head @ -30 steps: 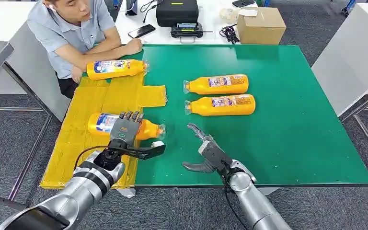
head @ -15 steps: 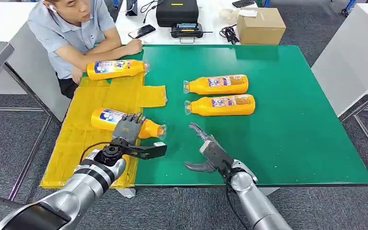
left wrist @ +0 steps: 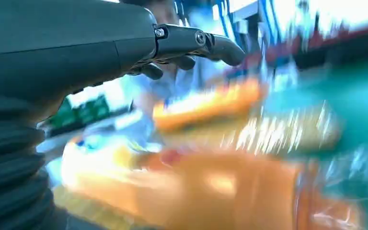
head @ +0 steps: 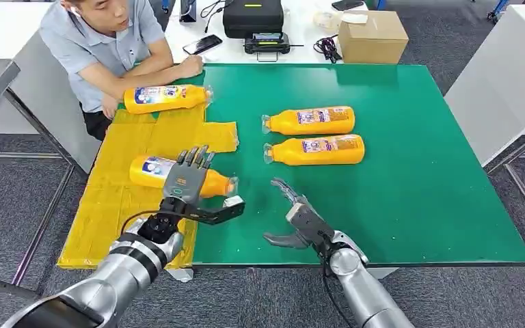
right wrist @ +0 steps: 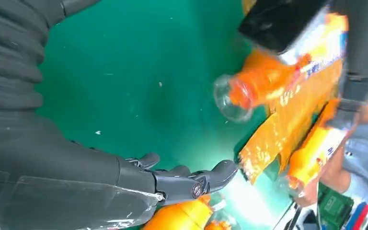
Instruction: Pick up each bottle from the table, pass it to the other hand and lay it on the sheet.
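As fingers spread since a second ago, left hand (head: 186,179) open above near bottle (head: 178,176), released on yellow sheet (head: 126,179) | right hand (head: 299,217) wide, empty | two bottles (head: 313,135) waiting on green table (head: 410,178) | placement likely done.

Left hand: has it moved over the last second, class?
Yes. The left hand has lifted its fingers off the bottle and shifted slightly toward the green mat, away from the sheet's outer edge.
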Controlling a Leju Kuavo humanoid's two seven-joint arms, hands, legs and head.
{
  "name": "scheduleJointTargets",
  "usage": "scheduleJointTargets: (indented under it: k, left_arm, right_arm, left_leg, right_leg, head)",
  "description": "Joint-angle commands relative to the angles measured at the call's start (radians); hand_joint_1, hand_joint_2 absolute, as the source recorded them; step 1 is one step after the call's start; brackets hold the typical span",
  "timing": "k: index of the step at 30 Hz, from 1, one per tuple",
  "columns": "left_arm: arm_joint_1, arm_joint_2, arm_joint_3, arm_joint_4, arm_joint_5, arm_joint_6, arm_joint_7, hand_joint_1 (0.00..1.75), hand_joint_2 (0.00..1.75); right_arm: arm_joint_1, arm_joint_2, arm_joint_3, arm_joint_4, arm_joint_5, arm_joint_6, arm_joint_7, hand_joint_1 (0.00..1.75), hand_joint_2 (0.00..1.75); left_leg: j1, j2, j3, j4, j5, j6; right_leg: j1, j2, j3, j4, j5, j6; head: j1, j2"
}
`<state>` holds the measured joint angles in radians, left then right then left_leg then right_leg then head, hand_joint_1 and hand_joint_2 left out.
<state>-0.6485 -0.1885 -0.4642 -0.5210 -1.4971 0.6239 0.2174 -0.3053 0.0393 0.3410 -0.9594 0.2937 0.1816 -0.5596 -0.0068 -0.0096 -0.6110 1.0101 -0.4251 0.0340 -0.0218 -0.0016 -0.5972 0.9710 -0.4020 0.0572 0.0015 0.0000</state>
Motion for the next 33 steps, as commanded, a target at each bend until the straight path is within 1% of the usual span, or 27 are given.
scheduleJointTargets:
  k: [1,2,3,7,12,14,16,17,18,19,20,21,22,25,26,28,29,31,32,33]
  left_arm:
    - [0.06,0.015,-0.029,-0.149,-0.074,0.052,0.02,0.0,1.75]
    - [0.055,0.033,-0.08,-0.156,-0.074,0.054,0.061,0.0,1.75]
    - [0.053,0.041,-0.104,-0.155,-0.074,0.054,0.079,0.0,1.75]
    - [0.061,0.05,-0.129,-0.178,-0.074,0.065,0.095,0.0,1.75]
    - [0.063,0.049,-0.129,-0.184,-0.074,0.063,0.094,0.0,1.75]
    - [0.07,0.045,-0.127,-0.199,-0.074,0.053,0.08,0.0,1.75]
    - [0.085,0.039,-0.123,-0.233,-0.074,0.046,0.06,0.0,1.75]
    - [0.1,0.034,-0.107,-0.264,-0.074,0.007,0.035,0.0,1.75]
    - [0.099,0.045,-0.138,-0.287,-0.074,-0.013,0.038,0.0,1.75]
    - [0.106,0.038,-0.131,-0.296,-0.074,-0.017,0.036,0.0,1.75]
    - [0.106,0.038,-0.131,-0.296,-0.074,-0.017,0.036,0.0,1.75]
    - [0.106,0.038,-0.131,-0.296,-0.074,-0.017,0.036,0.0,1.75]
    - [0.106,0.038,-0.131,-0.296,-0.074,-0.017,0.036,0.0,1.75]
    - [0.119,0.039,-0.133,-0.334,-0.074,-0.008,0.009,0.0,1.75]
    - [0.124,0.042,-0.141,-0.354,-0.074,0.005,0.005,0.0,1.75]
    - [0.135,0.035,-0.124,-0.373,-0.074,0.013,-0.005,0.0,1.75]
    - [0.137,0.043,-0.135,-0.392,-0.074,0.027,-0.001,0.0,1.75]
    - [0.158,0.038,-0.114,-0.441,-0.073,0.074,-0.022,0.0,1.75]
    - [0.177,0.039,-0.101,-0.478,-0.068,0.074,-0.043,0.0,1.75]
    - [0.18,0.038,-0.096,-0.48,-0.071,0.074,-0.048,0.0,1.75]
  right_arm:
    - [0.004,-0.02,0.0,0.031,0.001,-0.024,-0.009,0.0,1.75]
    - [0.007,-0.021,0.002,0.026,0.002,-0.027,-0.01,0.0,1.75]
    - [0.007,-0.022,0.003,0.026,0.001,-0.027,-0.011,0.0,1.75]
    - [0.016,-0.024,0.002,0.013,0.001,-0.031,-0.01,0.0,1.75]
    - [0.017,-0.024,0.002,0.012,0.001,-0.031,-0.009,0.0,1.75]
    - [0.021,-0.025,0.001,0.006,0.001,-0.035,-0.008,0.0,1.75]
    - [0.032,-0.03,-0.002,-0.004,0.002,-0.039,-0.009,0.0,1.75]
    - [0.041,-0.032,-0.007,-0.015,0.002,-0.042,-0.007,0.0,1.75]
    - [0.044,-0.034,-0.012,-0.019,0.004,-0.04,-0.005,0.0,1.75]
    - [0.045,-0.035,-0.013,-0.019,0.005,-0.04,-0.005,0.0,1.75]
    - [0.045,-0.035,-0.013,-0.019,0.005,-0.04,-0.005,0.0,1.75]
    - [0.045,-0.035,-0.013,-0.019,0.005,-0.04,-0.005,0.0,1.75]
    - [0.045,-0.035,-0.013,-0.019,0.005,-0.04,-0.005,0.0,1.75]
    - [0.046,-0.035,-0.018,-0.02,0.005,-0.036,-0.006,0.0,1.75]
    - [0.047,-0.035,-0.019,-0.021,0.006,-0.037,-0.007,0.0,1.75]
    - [0.048,-0.035,-0.021,-0.022,0.006,-0.038,-0.009,0.0,1.75]
    - [0.048,-0.034,-0.022,-0.025,0.006,-0.039,-0.011,0.0,1.75]
    - [0.051,-0.032,-0.028,-0.053,-0.003,-0.039,-0.023,0.0,1.75]
    - [0.051,-0.032,-0.029,-0.067,-0.005,-0.041,-0.024,0.0,1.75]
    - [0.052,-0.031,-0.029,-0.077,-0.008,-0.038,-0.019,0.0,1.75]
  left_leg:
    - [0.001,0.001,0.003,0.0,-0.002,-0.002]
    - [0.001,0.001,0.005,0.0,-0.002,-0.002]
    - [0.001,0.001,0.002,0.0,-0.001,-0.002]
    - [0.002,0.002,0.004,0.0,-0.002,-0.003]
    - [0.001,0.001,0.002,0.0,-0.001,-0.001]
    - [0.002,0.002,0.005,0.001,-0.003,-0.003]
    - [0.002,0.002,0.005,0.001,-0.003,-0.002]
    - [0.001,0.0,0.002,0.0,-0.001,-0.001]
    - [0.001,0.0,0.003,0.0,-0.002,-0.002]
    - [0.0,0.0,0.001,0.0,-0.001,-0.001]
    - [0.001,0.001,0.004,0.001,-0.002,-0.002]
    - [0.001,0.0,0.002,0.0,-0.001,-0.001]
    - [0.001,0.001,0.003,0.001,-0.002,-0.002]
    - [0.002,0.001,0.004,0.001,-0.003,-0.003]
    - [0.001,0.001,0.002,0.0,-0.001,-0.002]
    - [0.002,0.001,0.005,0.001,-0.003,-0.003]
    - [0.001,0.001,0.002,0.0,-0.001,-0.002]
    - [0.002,0.002,0.005,0.001,-0.003,-0.003]
    - [0.001,0.002,0.002,0.0,-0.002,-0.002]
    - [0.001,0.003,0.004,0.001,-0.003,-0.002]
  right_leg:
    - [0.001,0.0,0.003,-0.001,-0.001,-0.002]
    - [0.002,0.0,0.005,0.0,-0.002,-0.003]
    - [0.001,0.0,0.002,0.0,-0.001,-0.002]
    - [0.002,0.001,0.004,-0.001,-0.001,-0.003]
    - [0.001,0.001,0.002,0.0,-0.001,-0.002]
    - [0.002,0.002,0.005,0.0,-0.002,-0.003]
    - [0.002,0.001,0.005,0.0,-0.002,-0.003]
    - [0.001,0.0,0.002,-0.001,-0.001,-0.002]
    - [0.001,0.0,0.004,0.0,-0.002,-0.002]
    - [0.0,0.0,0.001,0.0,-0.001,-0.001]
    - [0.001,0.0,0.004,0.0,-0.002,-0.003]
    - [0.001,0.0,0.002,0.0,-0.001,-0.002]
    - [0.001,0.0,0.003,0.0,-0.001,-0.002]
    - [0.002,0.001,0.005,0.0,-0.002,-0.003]
    - [0.001,0.001,0.002,0.0,-0.001,-0.002]
    - [0.002,0.001,0.005,0.0,-0.002,-0.004]
    - [0.001,0.001,0.002,0.0,-0.001,-0.002]
    - [0.002,0.001,0.005,0.0,-0.002,-0.003]
    - [0.001,0.001,0.002,0.0,-0.001,-0.002]
    - [0.002,0.002,0.003,0.001,-0.002,-0.003]
  head:
    - [0.0,0.0]
    - [0.0,0.0]
    - [0.0,0.0]
    - [0.0,0.0]
    - [0.0,0.0]
    - [0.0,0.0]
    - [0.0,0.0]
    - [0.0,0.0]
    - [0.0,0.0]
    - [0.0,0.0]
    - [0.0,0.0]
    - [0.0,0.0]
    - [0.0,0.0]
    - [0.0,0.0]
    - [0.0,0.0]
    - [0.0,0.0]
    - [0.0,0.0]
    - [0.0,0.0]
    - [0.0,0.0]
    - [0.0,0.0]
